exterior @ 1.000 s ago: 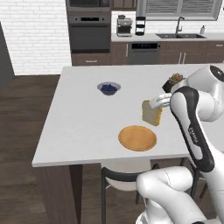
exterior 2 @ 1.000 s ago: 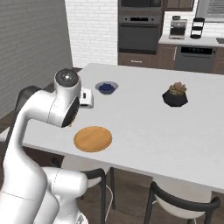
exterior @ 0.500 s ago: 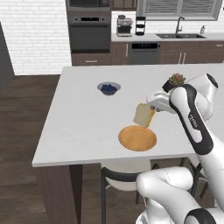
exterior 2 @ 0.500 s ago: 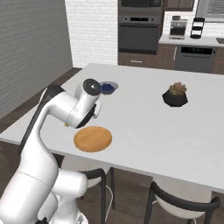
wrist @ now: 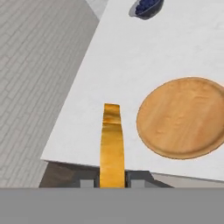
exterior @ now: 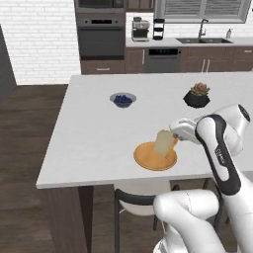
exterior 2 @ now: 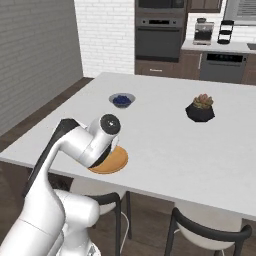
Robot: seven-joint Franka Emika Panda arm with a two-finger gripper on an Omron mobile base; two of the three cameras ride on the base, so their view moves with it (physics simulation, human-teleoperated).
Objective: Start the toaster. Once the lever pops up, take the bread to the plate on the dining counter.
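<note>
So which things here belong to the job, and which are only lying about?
Belong to the job:
bread, held in the pincer
plate
dining counter

Only lying about:
blue bowl
potted plant
chairs

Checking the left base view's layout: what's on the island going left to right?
Blue bowl → orange plate → plant pot. The bread, held in the claw, overlaps the plate, so it is left out of the order.
</note>
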